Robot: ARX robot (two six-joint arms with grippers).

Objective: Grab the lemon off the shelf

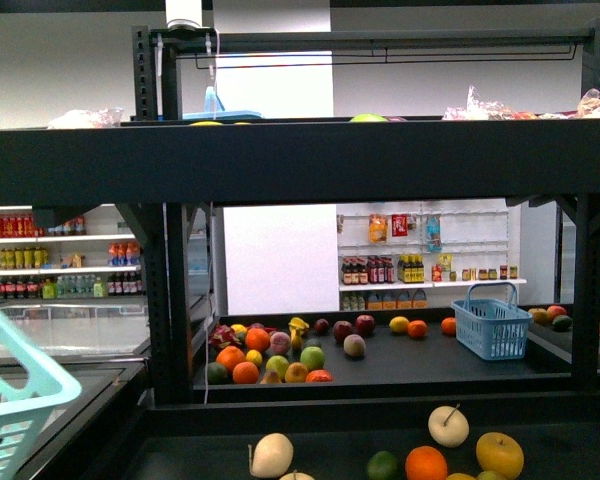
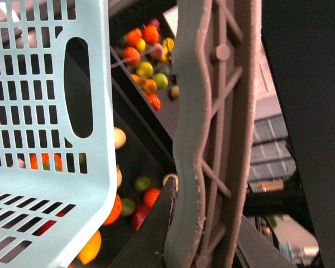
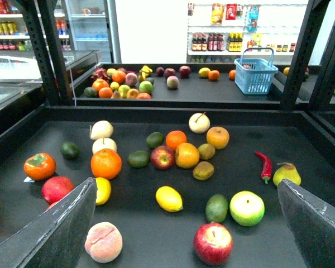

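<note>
Black shelf tray [image 3: 301,145] is strewn with fruit [image 3: 106,163] — the right claw [image 3: 185,187] is held wide, the lemon [image 3: 169,199] framed between its fingers [image 3: 67,223] for straddling.

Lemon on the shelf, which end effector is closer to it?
Right. The right end effector is open over the shelf, lemon just ahead; the left end effector is beside the basket, farther off.
</note>
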